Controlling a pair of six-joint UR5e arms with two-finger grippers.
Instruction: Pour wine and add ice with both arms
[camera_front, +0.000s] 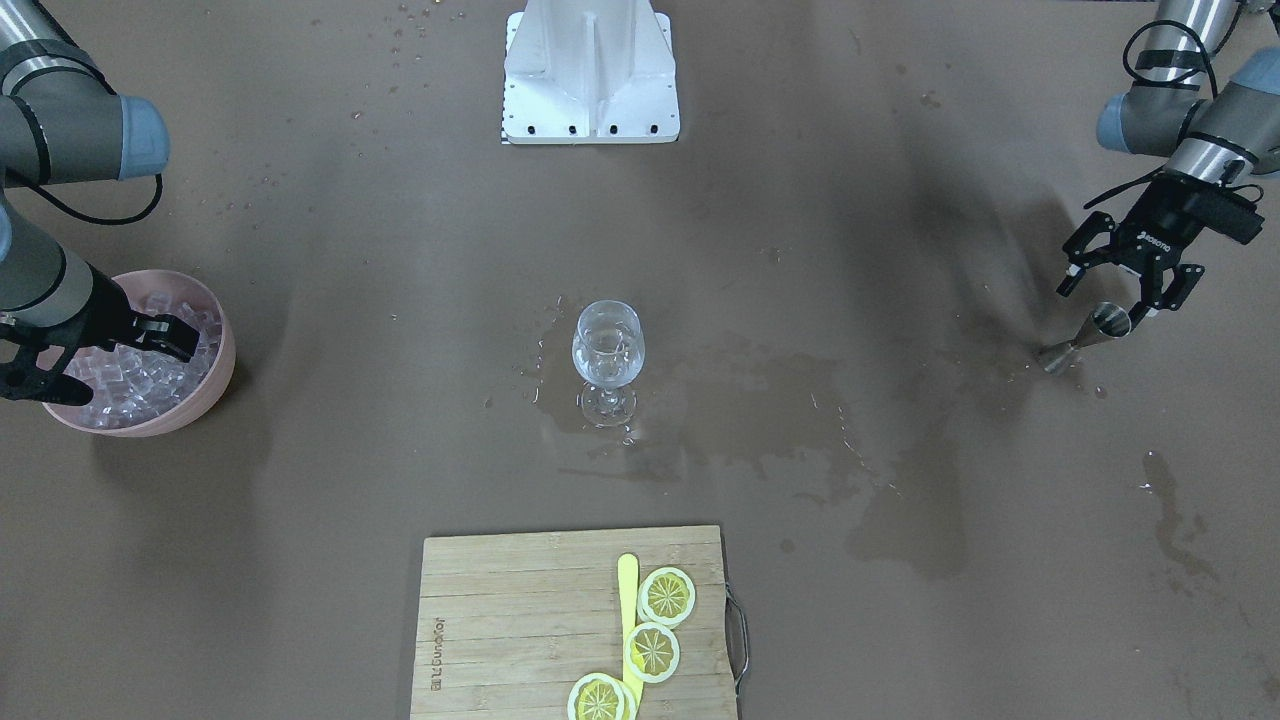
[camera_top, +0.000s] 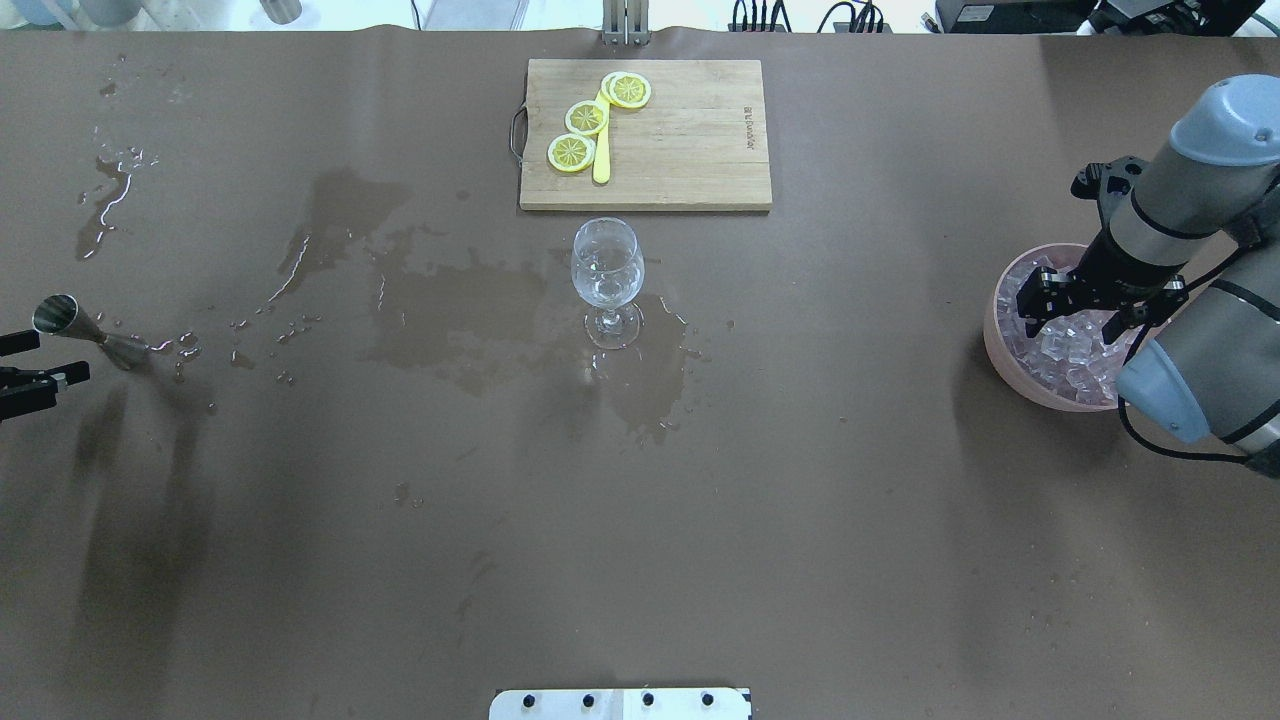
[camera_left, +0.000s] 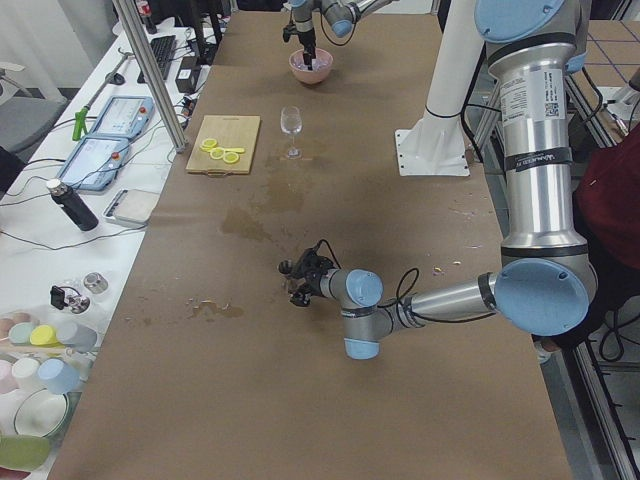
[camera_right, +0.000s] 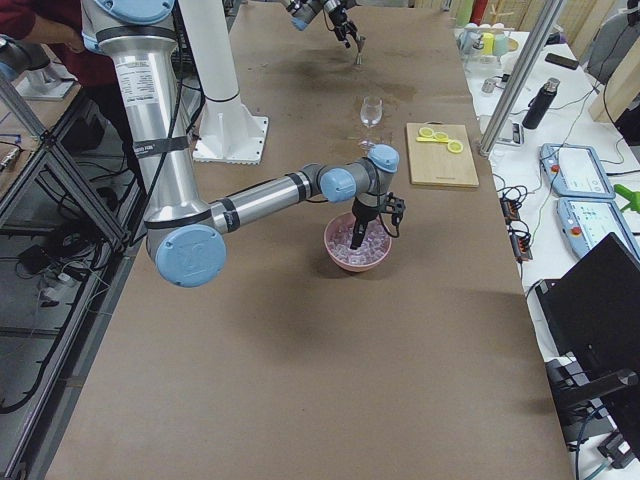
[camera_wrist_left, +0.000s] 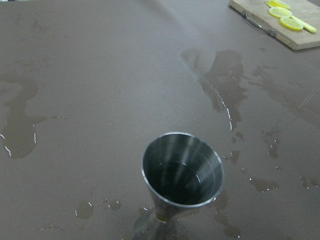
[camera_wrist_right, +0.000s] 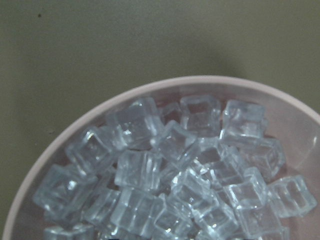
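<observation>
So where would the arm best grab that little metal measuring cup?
Grip the jigger at its narrow waist, coming in level from the side where the open left gripper sits. It seems to stand upright, and both cones widen away from the waist, so a grip there should not slide off.

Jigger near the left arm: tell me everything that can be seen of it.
The jigger is a shiny silver metal measure, two cones joined at a narrow waist. It stands upright on the wet brown table, open mouth up; inside it looks nearly empty, at most a film of liquid. Droplets lie round its foot. The left end effector is open close beside it, not gripping it; whether a fingertip touches the rim cannot be told.
</observation>
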